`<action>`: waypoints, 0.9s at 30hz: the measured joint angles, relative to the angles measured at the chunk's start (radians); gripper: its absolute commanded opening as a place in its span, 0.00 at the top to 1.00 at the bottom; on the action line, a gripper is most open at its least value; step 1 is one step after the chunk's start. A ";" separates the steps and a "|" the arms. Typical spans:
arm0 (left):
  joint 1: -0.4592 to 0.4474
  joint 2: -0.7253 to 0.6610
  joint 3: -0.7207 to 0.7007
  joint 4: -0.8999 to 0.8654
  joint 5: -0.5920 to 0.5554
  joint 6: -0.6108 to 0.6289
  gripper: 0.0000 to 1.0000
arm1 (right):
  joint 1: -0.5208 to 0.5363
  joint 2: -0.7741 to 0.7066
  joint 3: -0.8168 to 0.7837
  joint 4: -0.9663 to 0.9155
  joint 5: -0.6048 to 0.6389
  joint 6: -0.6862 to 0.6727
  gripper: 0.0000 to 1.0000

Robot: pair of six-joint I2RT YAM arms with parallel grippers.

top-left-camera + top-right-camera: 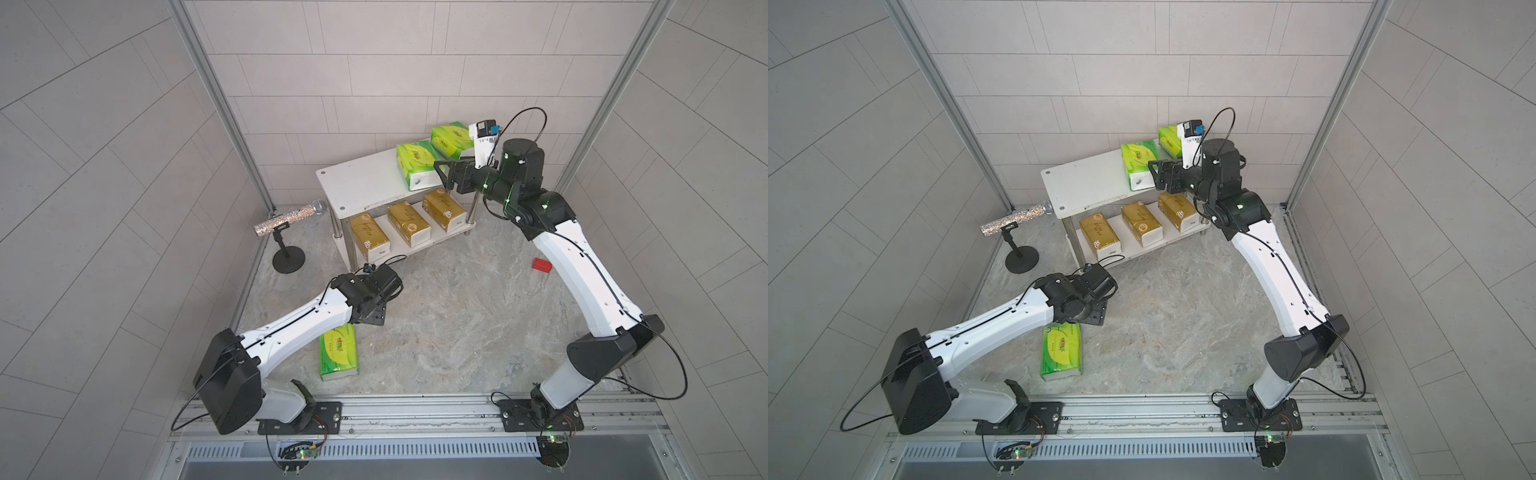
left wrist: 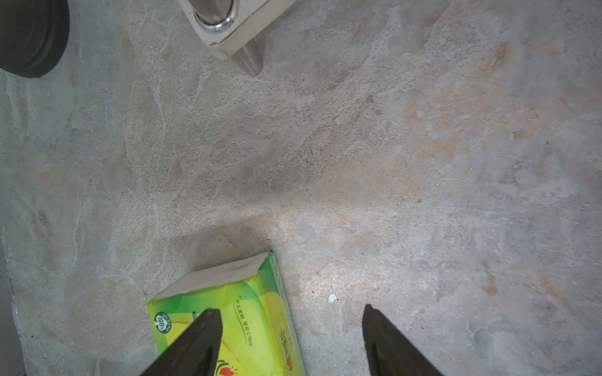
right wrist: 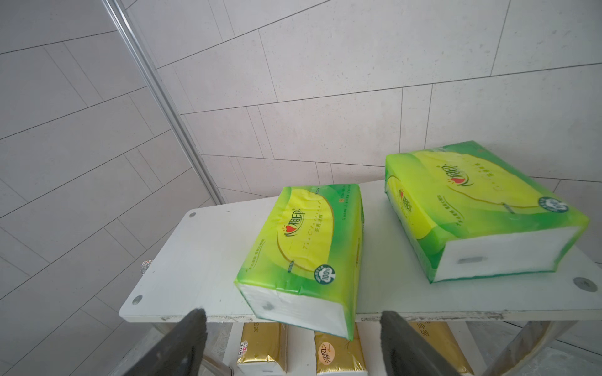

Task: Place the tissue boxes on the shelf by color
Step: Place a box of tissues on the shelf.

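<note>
Five of six look placed: three gold boxes low on the shelf, two green boxes on its top board. The third green box lies on the table at 7 o'clock, under the open, empty left jaws. The right jaws, also open and empty, face the shelf.

This is a robot lab cell. Grey tile-print wall panels meet aluminium posts, and two arms bolt to a rail.

Shelf: top board carries two green packs, the nearer overhanging the edge. Lower board carries three gold packs. Stone-patterned tabletop bears the shelf, third green pack, red block and microphone stand.
</note>
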 measured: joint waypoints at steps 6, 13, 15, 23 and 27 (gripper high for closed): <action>0.000 0.018 0.000 0.010 0.008 0.001 0.24 | 0.005 -0.025 -0.105 0.047 -0.056 0.137 0.22; 0.001 0.022 0.000 0.014 0.014 0.000 0.24 | 0.034 -0.012 -0.177 0.161 -0.046 0.370 0.27; 0.001 0.022 0.000 0.014 0.016 0.000 0.24 | 0.037 -0.002 -0.172 0.200 -0.047 0.428 0.30; 0.001 0.008 -0.007 0.015 0.014 -0.005 0.24 | 0.044 0.035 -0.145 0.248 -0.038 0.548 0.31; 0.001 0.001 -0.012 0.015 0.008 -0.005 0.24 | 0.057 0.035 -0.142 0.247 -0.030 0.566 0.33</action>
